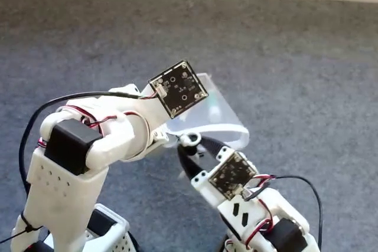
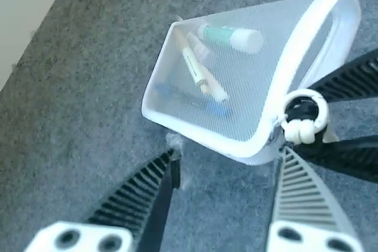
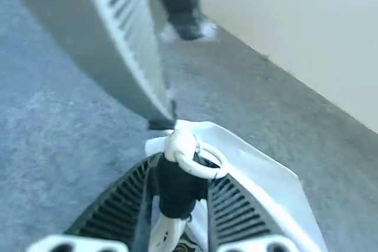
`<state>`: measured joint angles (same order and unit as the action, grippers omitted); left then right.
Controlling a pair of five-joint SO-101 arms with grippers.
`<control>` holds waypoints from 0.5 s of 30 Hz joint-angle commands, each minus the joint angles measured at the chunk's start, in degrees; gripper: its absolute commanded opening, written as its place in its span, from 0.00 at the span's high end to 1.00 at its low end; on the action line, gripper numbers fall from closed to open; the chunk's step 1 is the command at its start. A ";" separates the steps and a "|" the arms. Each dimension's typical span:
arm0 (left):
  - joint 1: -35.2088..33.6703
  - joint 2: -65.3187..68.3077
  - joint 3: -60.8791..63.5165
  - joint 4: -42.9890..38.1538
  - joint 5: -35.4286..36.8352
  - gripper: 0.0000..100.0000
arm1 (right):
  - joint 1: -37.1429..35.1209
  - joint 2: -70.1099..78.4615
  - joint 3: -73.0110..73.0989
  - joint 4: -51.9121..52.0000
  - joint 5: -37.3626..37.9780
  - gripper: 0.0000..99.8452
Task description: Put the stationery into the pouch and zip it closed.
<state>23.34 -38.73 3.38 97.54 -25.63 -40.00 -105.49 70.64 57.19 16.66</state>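
Right hand [image 3: 180, 172] clamped on zip pull [image 3: 188, 150] at pouch [image 1: 215, 113] near corner, left hand [image 2: 227, 154] open astride that same corner, pouch hanging above surface [image 1: 295, 39] just ahead, pens [image 2: 201, 75] inside, so left looks placed to brace.

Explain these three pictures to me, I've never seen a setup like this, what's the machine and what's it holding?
Two small white robot arms stand side by side on a grey carpeted surface. One picture looks down from above; the other two come from cameras on each arm's wrist. A white mesh pouch holds the stationery. The right claw is shut on the ringed zip pull. The left claw is open, its fingers either side of the pouch's end.
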 commanded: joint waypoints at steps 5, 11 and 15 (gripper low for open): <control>1.80 -1.45 -2.07 0.44 -0.35 0.75 | 7.16 0.13 -5.23 -0.31 -0.35 1.00; 8.66 -1.01 -1.98 0.18 -0.18 0.76 | 11.38 0.13 -5.85 -2.86 -2.55 1.00; 8.92 -1.01 -1.98 0.00 -0.18 0.76 | 11.56 0.13 -6.11 -3.03 -2.55 1.00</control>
<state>31.34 -38.73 3.38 97.80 -25.71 -29.36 -105.58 67.82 55.96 14.64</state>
